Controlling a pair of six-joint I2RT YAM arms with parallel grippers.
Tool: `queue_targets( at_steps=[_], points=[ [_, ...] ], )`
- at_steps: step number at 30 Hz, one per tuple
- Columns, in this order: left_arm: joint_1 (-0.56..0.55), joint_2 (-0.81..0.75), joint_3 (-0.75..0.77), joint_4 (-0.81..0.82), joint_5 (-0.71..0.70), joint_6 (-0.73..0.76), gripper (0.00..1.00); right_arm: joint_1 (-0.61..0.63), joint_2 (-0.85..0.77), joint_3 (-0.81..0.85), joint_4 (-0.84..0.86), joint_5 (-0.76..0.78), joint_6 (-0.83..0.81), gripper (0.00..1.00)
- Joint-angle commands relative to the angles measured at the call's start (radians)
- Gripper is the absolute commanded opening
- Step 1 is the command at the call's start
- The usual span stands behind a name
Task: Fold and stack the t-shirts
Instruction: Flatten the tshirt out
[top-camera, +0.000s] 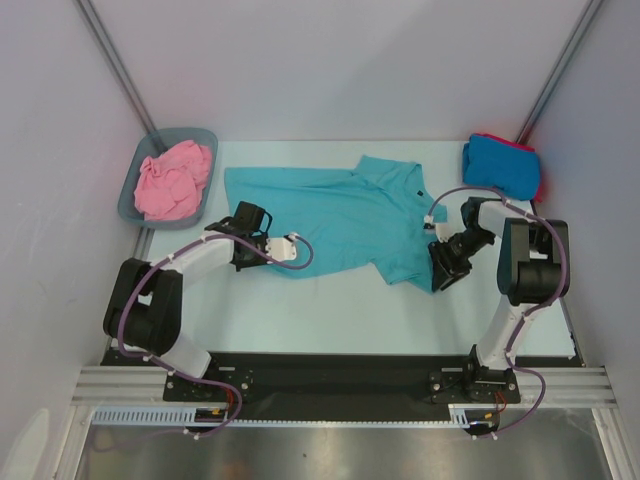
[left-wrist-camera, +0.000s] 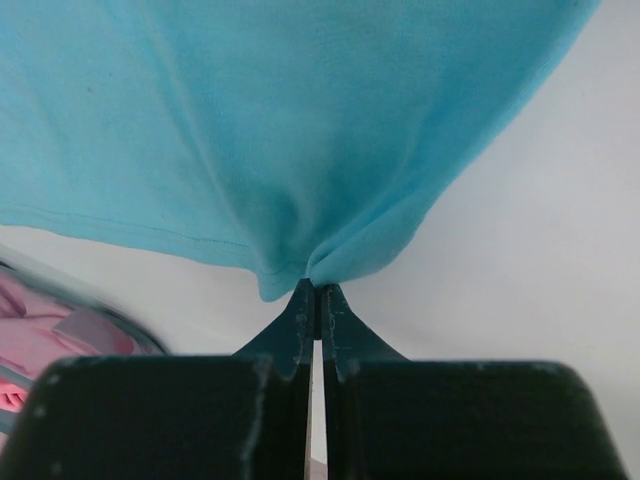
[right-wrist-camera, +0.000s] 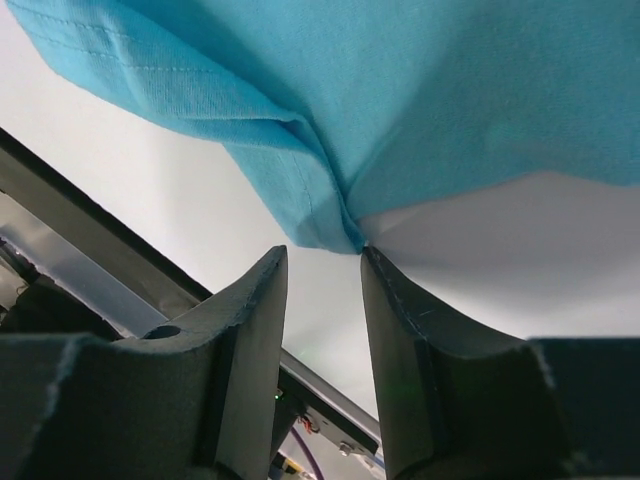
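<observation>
A teal t-shirt (top-camera: 340, 212) lies spread across the middle of the table. My left gripper (top-camera: 241, 216) is shut on its left hem, and the left wrist view shows the cloth (left-wrist-camera: 300, 130) bunched at the pinched tips of the left gripper (left-wrist-camera: 317, 288). My right gripper (top-camera: 441, 279) is open at the shirt's near right sleeve. In the right wrist view a folded sleeve corner (right-wrist-camera: 320, 225) hangs just above the right gripper (right-wrist-camera: 322, 252), touching the right fingertip (right-wrist-camera: 372, 256). A pink t-shirt (top-camera: 175, 180) lies crumpled in the tub. A folded bright blue t-shirt (top-camera: 500, 165) rests on a red one (top-camera: 539, 180).
The grey-blue plastic tub (top-camera: 128, 202) stands at the back left corner. The blue and red stack sits at the back right corner against the wall. The black rail (top-camera: 320, 375) with both arm bases runs along the near edge.
</observation>
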Motion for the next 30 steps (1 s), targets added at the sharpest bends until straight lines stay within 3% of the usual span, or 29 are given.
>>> queue_targets(
  at_steps=[1, 7, 10, 13, 23, 30],
  points=[
    [-0.011, 0.003, 0.033, 0.002, 0.016, -0.016, 0.02, 0.001, 0.035, 0.023, 0.138, 0.016, -0.010, 0.41],
    [-0.014, 0.003, 0.032, 0.002, 0.019, -0.024, 0.02, 0.002, 0.042, 0.031, 0.146, 0.023, -0.004, 0.38],
    [-0.017, 0.001, 0.027, 0.002, 0.020, -0.028, 0.02, 0.002, 0.040, 0.027, 0.152, 0.032, -0.001, 0.28],
    [-0.017, -0.002, 0.026, 0.003, 0.020, -0.028, 0.02, 0.002, 0.036, 0.024, 0.157, 0.043, 0.002, 0.00],
    [-0.017, -0.065, -0.031, -0.026, 0.011, 0.030, 0.00, 0.043, -0.090, 0.080, 0.112, 0.164, -0.030, 0.00],
    [-0.009, -0.117, -0.085, -0.084, -0.012, 0.154, 0.00, 0.149, -0.184, 0.095, -0.058, 0.215, -0.156, 0.00]
  ],
)
